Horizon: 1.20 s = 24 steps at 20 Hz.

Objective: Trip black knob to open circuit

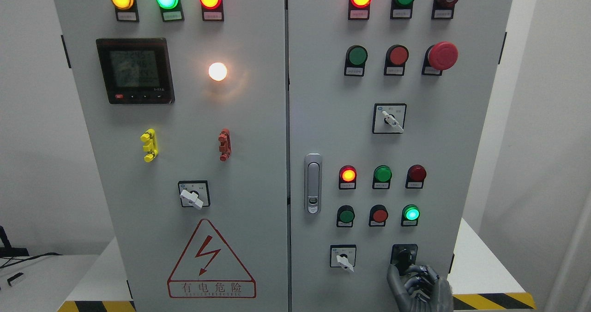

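At the lower right of the frame we have our right hand (pixel 419 285) up against the cabinet's right door (pixel 323 95), reaching the black knob (pixel 404 258), which sits in its square black plate at the bottom of that door, just right of a white selector switch (pixel 343 257) and below a lit green lamp (pixel 410 213). Our fingers (pixel 396 275) are curled, with the tips touching the lower part of the knob; whether they truly clamp it or only rest against it we cannot tell, since the knob and the dark hand blend together. Our left hand does not show.

We judge that we are at the grasp stage: contact is made, the turn itself not yet done, and the lamps across both doors are lit in red, green and amber. The next move calls for a firm pinch on the knob, then a twist of the wrist to throw it to its off position, keeping the hand square to the door so that the fingers do not slip off the small handle or brush the white switch beside it.
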{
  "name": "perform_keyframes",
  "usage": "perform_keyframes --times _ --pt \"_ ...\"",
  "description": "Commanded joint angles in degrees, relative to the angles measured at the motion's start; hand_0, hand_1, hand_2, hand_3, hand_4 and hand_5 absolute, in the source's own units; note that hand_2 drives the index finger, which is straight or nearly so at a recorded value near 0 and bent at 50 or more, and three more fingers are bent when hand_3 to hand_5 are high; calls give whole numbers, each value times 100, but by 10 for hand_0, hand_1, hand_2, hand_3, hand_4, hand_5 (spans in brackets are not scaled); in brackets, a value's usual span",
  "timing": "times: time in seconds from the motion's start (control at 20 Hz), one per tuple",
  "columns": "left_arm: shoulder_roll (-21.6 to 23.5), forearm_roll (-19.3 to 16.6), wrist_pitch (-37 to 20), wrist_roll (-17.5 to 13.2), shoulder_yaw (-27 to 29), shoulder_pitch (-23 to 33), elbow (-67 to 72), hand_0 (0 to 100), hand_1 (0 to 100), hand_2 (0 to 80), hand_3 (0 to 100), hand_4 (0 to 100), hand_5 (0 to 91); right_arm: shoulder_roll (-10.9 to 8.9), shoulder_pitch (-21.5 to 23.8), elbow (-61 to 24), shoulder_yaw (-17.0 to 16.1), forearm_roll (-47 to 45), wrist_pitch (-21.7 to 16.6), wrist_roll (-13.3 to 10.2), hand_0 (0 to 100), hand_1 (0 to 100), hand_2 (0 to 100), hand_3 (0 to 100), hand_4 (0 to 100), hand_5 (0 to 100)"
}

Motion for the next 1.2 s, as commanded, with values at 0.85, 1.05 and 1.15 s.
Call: perform_keyframes --times 0.85,1.05,1.15 --pt "3 -176 4 -3 0 0 7 120 389 0 0 0 0 -1 9 13 -73 0 -9 31 223 750 543 834 856 969" --pt "-5 -176 4 -3 0 0 7 120 389 0 0 0 0 -1 9 13 -73 9 -9 31 218 751 544 834 856 969" --pt "3 -176 4 -3 0 0 7 120 389 0 0 0 0 -1 9 13 -117 9 -9 31 217 751 544 834 856 969"
